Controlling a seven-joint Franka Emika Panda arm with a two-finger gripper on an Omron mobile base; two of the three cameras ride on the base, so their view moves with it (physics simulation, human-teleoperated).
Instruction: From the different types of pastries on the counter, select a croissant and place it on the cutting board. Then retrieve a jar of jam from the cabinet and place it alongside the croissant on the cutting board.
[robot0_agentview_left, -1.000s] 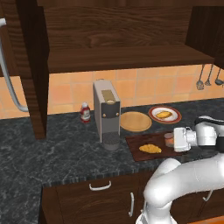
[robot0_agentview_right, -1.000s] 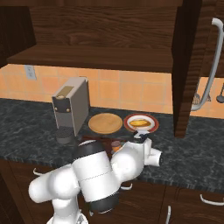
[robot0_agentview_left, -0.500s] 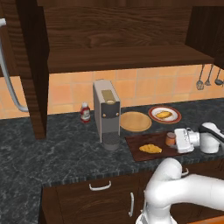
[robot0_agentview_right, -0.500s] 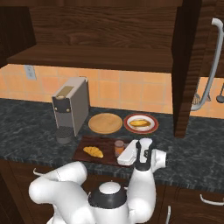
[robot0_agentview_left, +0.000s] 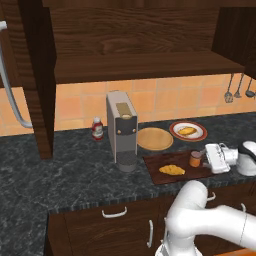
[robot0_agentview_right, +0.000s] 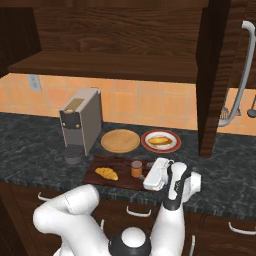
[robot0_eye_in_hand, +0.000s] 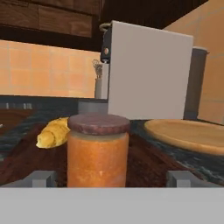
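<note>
- The white arm is bending low and reaching sideways at surface height.
- The pincer (robot0_eye_in_hand: 109, 178) is lying level, its fingers (robot0_eye_in_hand: 42, 178) spreading wide apart, gripping nothing.

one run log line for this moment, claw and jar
claw: open, backed off from jar | jar of jam: upright on cutting board | croissant: on board beside jar

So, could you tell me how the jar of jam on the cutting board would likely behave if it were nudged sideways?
The jar of jam stands upright and is squat, so it would probably slide rather than tip. If it did topple, its round body would likely roll across the flat cutting board, perhaps towards the croissant.
</note>
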